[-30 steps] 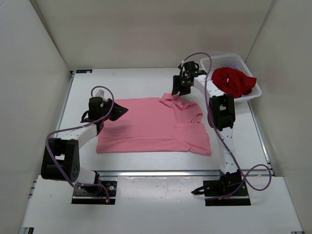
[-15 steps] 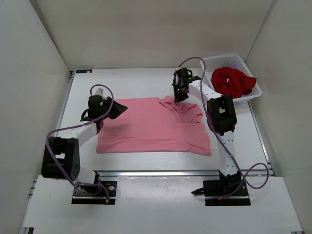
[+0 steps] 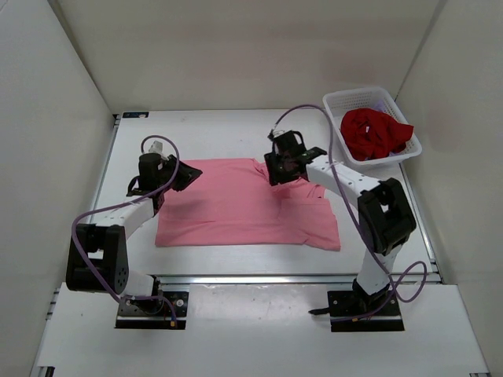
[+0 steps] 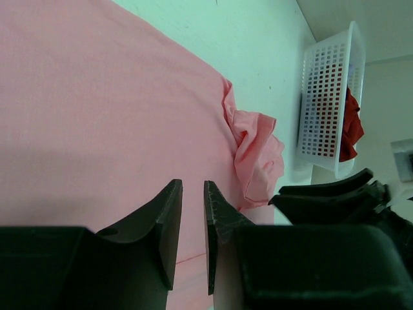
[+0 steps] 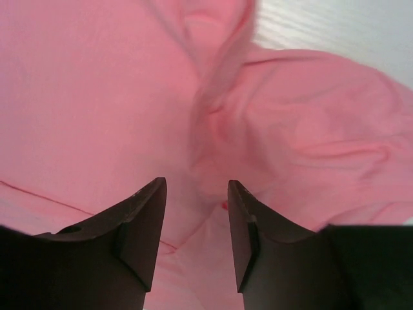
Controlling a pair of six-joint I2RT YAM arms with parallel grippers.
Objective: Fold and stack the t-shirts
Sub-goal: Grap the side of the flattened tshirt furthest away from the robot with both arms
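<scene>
Directly over crumpled far edge of pink t-shirt: right tool.

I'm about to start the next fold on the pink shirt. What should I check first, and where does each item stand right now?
1. Right gripper open above the cloth: ok. Its jaws are spread over the bunched fabric.
2. Left gripper opened wide enough to grasp: not ok. There is only a narrow gap between its jaws, and nothing is in it.
3. Body of the pink shirt lying flat on the table: ok.
4. Far right part of the shirt smoothed out: not ok. It is crumpled under the right gripper.
5. Dark red shirt out of the way: ok. It is in the basket.
</scene>
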